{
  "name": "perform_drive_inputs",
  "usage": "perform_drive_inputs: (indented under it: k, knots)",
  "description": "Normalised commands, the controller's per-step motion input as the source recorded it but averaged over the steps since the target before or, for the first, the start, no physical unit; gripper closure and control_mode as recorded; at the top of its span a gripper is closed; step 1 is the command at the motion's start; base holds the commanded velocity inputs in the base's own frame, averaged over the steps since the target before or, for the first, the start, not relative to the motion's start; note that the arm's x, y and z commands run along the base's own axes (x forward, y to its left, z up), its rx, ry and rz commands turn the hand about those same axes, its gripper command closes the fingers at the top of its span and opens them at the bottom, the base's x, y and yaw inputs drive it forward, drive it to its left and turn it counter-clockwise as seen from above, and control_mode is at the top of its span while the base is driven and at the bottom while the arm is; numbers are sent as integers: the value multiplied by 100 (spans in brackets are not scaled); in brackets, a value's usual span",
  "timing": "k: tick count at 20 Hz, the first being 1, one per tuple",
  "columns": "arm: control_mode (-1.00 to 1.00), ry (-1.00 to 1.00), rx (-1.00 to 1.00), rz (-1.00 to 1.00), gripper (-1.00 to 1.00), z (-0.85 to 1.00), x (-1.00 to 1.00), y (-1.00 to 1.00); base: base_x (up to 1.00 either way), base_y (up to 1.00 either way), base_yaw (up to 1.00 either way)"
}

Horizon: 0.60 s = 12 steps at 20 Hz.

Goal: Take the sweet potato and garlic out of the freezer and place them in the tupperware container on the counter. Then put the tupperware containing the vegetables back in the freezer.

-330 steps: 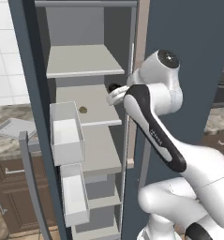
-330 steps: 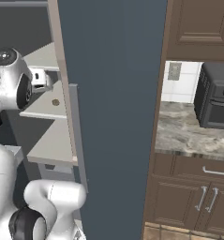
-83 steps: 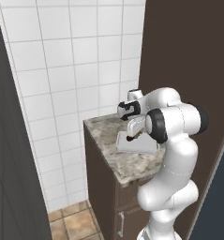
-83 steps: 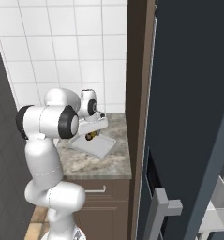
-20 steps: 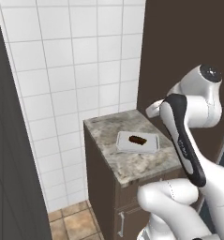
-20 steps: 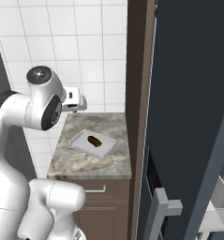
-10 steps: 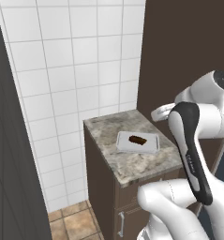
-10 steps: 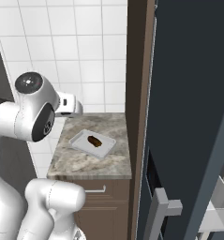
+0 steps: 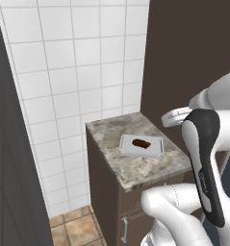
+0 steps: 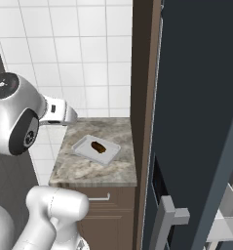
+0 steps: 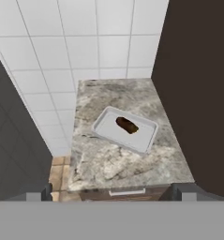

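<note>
The sweet potato [image 11: 127,125] lay in the tupperware container [image 11: 104,127] on the bench [image 11: 108,166], so by my reckoning that first fetch was done; the garlic was yet to be brought, and the container's trip to the freezer [image 10: 196,97] was still to come; the pincer [image 11: 113,194] hung well above the bench, fingers spread wide and empty; the sweet potato looked a small, dark reddish-brown lump, elongated, lying slantwise near the tray's middle.
</note>
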Motion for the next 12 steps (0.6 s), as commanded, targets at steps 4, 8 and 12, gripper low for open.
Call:
perform_drive_inputs:
  k: [4,8,12]
  knots:
    - [-100,-2,0,0,-100,8,-50,0,0,0,0]
    - [-100,-1,0,0,-100,2,-34,0,0,0,0]
    - [-100,0,0,0,-100,0,-5,0,0,0,0]
